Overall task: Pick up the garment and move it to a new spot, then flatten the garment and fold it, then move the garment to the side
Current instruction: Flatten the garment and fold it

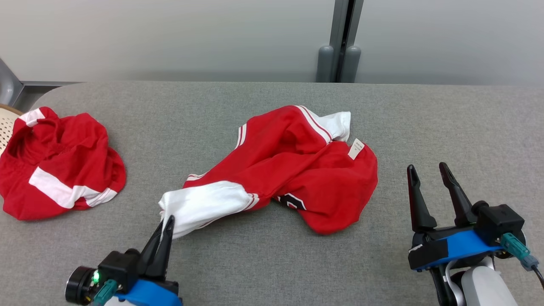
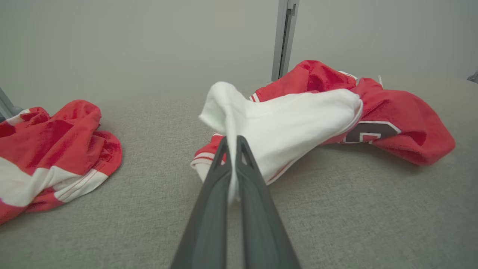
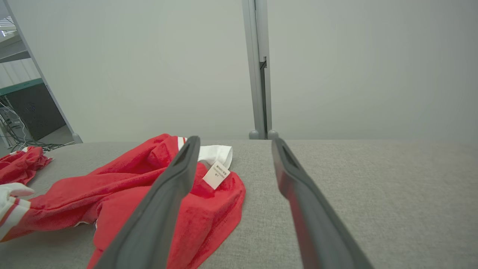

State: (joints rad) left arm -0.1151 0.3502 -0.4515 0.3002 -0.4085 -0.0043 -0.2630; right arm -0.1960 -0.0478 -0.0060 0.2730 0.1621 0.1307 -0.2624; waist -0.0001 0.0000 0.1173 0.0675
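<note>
A crumpled red garment (image 1: 297, 170) with white sleeves lies mid-table, a white care label on its right part. My left gripper (image 1: 166, 221) is shut on the tip of its near white sleeve (image 1: 204, 204). In the left wrist view the white cloth (image 2: 283, 127) is pinched between the dark fingers (image 2: 220, 186) and pulled toward me, with the red body (image 2: 396, 112) behind it. My right gripper (image 1: 427, 170) stands open to the right of the garment, apart from it. In the right wrist view the garment (image 3: 127, 186) lies left of the spread fingers (image 3: 298, 186).
A second red and white garment (image 1: 59, 165) lies bunched at the table's left end, also in the left wrist view (image 2: 56, 149). The grey padded table (image 1: 459, 123) ends at a pale wall with a grey post (image 1: 340, 42) behind.
</note>
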